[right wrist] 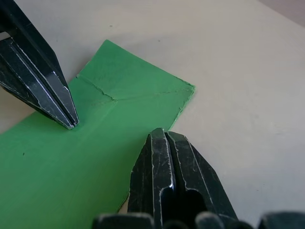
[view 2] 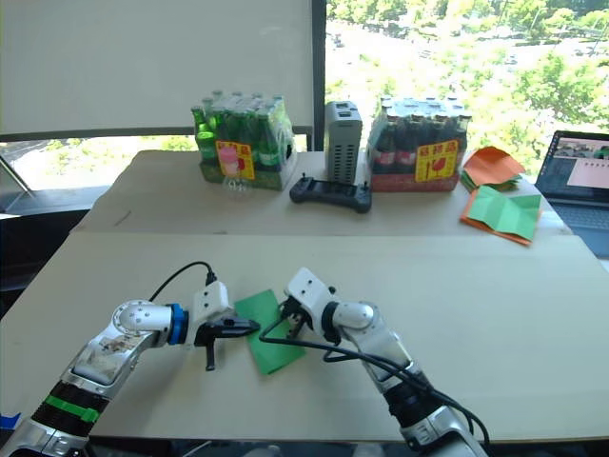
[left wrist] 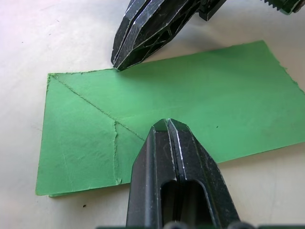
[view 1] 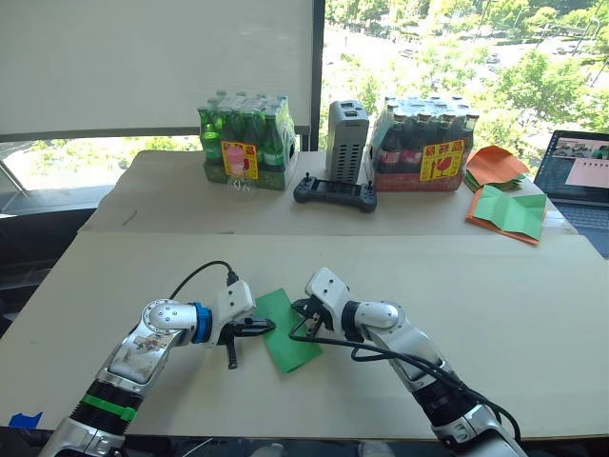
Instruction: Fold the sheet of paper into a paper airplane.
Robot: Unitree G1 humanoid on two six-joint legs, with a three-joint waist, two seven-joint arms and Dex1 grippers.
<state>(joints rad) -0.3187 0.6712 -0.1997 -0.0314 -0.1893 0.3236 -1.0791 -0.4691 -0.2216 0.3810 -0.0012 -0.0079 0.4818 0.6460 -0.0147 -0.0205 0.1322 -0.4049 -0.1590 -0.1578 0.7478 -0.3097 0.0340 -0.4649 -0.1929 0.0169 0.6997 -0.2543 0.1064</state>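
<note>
I take the sheet of paper [view 1: 287, 328] as my landmark: it lies flat on the near table [view 1: 533, 314], folded into a narrow green strip with crease lines near one end, between my two grippers.

On the sheet's left side I see the left gripper [view 1: 266, 325], its two black fingers pressed together with nothing between them, the tip over the paper, well inside the sheet's left long edge. In the left wrist view that closed tip [left wrist: 167, 125] sits over the green surface about midway across the strip's width, close to where the diagonal creases meet.

On the sheet's right side is the right gripper [view 1: 298, 314], also with its fingers together and gripping nothing. In the right wrist view its tip [right wrist: 164, 136] touches the sheet's right long edge, and the left gripper's tip shows opposite it on the paper. The two tips face each other across the strip, apart from one another.

Beyond the sheet, on the far table [view 1: 171, 195], a black controller [view 1: 334, 192] lies almost straight behind it, with a grey box [view 1: 346, 141] standing just behind the controller. To the left of that is a pack of green bottles [view 1: 244, 143]; to the right, a pack of dark bottles [view 1: 423, 143]. Further right lie a stack of orange sheets [view 1: 493, 167] and a green sheet bordered by orange paper [view 1: 510, 213], and past them a laptop [view 1: 580, 176] at the table's edge.
</note>
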